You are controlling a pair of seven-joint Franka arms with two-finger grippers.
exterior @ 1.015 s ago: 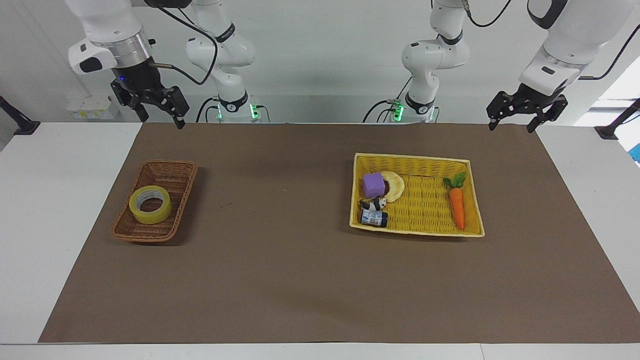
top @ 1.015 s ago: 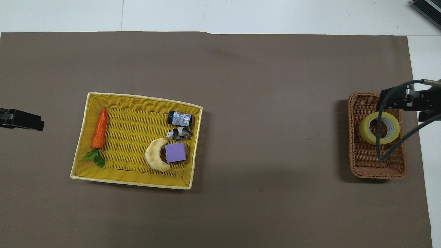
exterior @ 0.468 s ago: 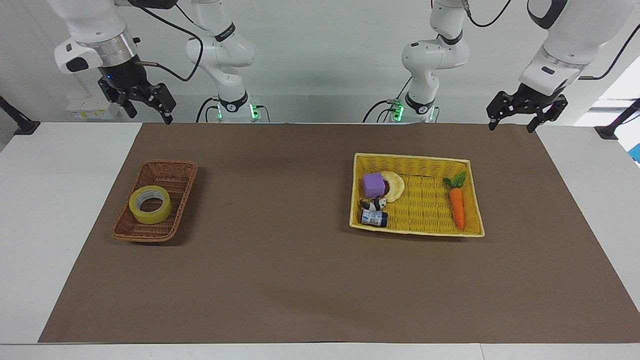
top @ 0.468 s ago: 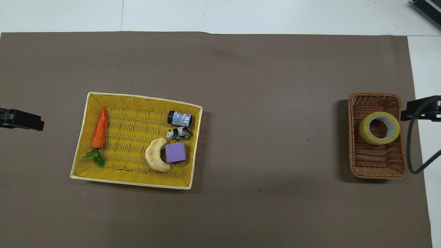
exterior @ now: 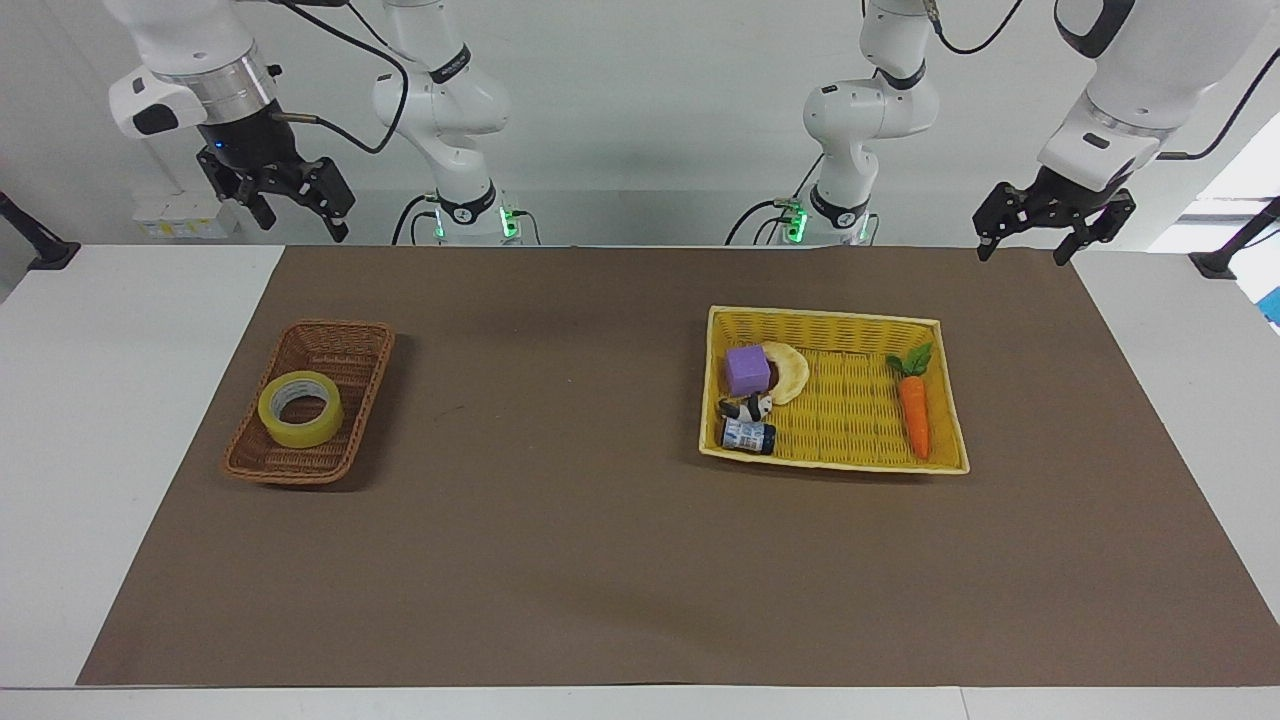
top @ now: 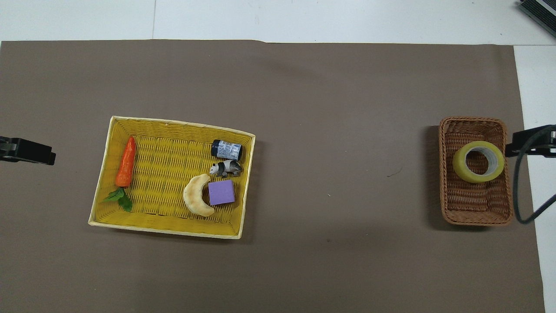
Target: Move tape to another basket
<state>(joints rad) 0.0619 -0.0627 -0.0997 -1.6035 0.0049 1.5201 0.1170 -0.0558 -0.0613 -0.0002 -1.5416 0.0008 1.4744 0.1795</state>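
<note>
The tape [exterior: 291, 431] lies flat in the small dark-brown wicker basket [exterior: 340, 343] at the right arm's end of the table; it also shows in the overhead view [top: 461, 172], in the half of the basket [top: 474, 209] farther from the robots. My right gripper [exterior: 303, 224] is open and empty, raised high, apart from the basket; in the overhead view only its tip [top: 526, 146] shows, over the white table beside the basket. My left gripper [exterior: 1022, 256] is open and empty, waiting raised at the left arm's end [top: 28, 152].
A larger yellow woven basket [exterior: 852, 402] stands toward the left arm's end and holds a carrot [exterior: 914, 412], purple block [exterior: 747, 369], pale crescent [exterior: 790, 372], panda figure [exterior: 748, 407] and small dark jar [exterior: 748, 436]. A brown mat [exterior: 560, 520] covers the table.
My right gripper has shifted slightly away from over the brown basket toward the right arm's end of the table. The tape, both baskets and the left arm have not moved.
</note>
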